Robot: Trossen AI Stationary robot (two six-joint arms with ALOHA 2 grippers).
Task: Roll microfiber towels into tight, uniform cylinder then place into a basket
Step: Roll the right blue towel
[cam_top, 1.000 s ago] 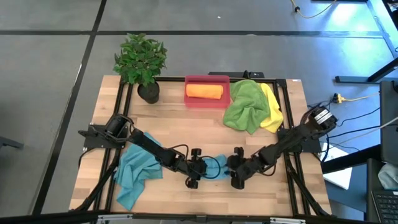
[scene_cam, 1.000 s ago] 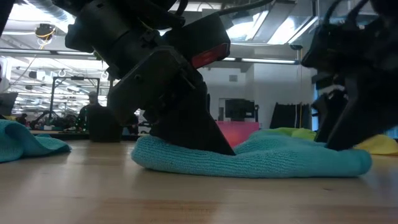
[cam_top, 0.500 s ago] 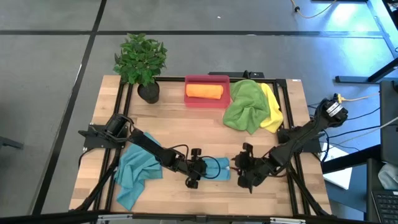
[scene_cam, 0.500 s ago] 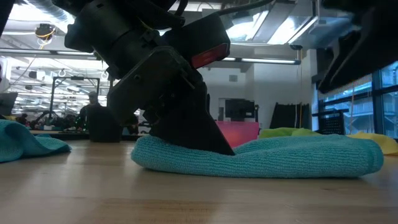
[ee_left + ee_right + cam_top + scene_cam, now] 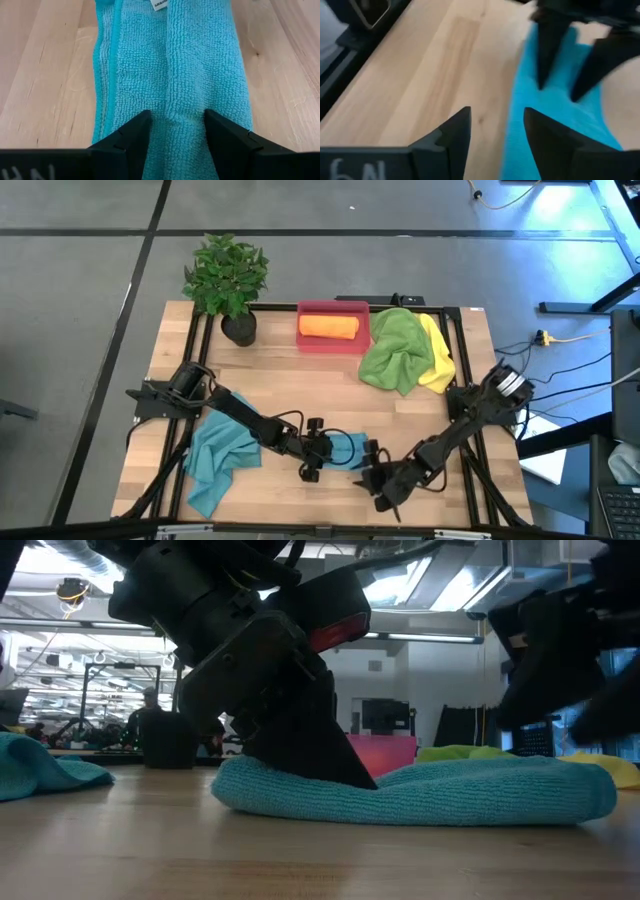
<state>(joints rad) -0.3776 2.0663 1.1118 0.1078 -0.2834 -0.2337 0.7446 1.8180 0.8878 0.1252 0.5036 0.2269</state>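
Note:
A teal-blue microfiber towel (image 5: 352, 448), folded into a thick narrow strip, lies flat on the table near the front edge. My left gripper (image 5: 175, 117) stands open on the strip's left end. My right gripper (image 5: 372, 478) hangs open just off the towel's near right corner, clear of towel (image 5: 555, 115) and table. The red-pink basket (image 5: 333, 340) at the back holds an orange rolled towel (image 5: 328, 326). A green towel (image 5: 395, 348) and a yellow one (image 5: 437, 355) lie heaped beside it. A second teal-blue towel (image 5: 215, 458) lies crumpled at the front left. My left gripper presses both fingertips (image 5: 132, 135) down into the top of the strip at its left end (image 5: 175, 100), and a ridge of cloth stands up between them. It comes slanting down from the table's left, looking along the strip. The towel (image 5: 420, 795) lies on the table, dented under the fingers.
A potted plant (image 5: 228, 280) stands at the back left, next to the basket. Bare wood (image 5: 300, 385) lies between the folded towel and the basket. The black frame rails (image 5: 470, 470) run along the table's sides.
My right gripper has come off the towel's right end, risen, swung out toward the right and then come back toward the near edge, rolling its wrist on the way. The towel's freed right end has puffed up a little. The left end stays pinned.

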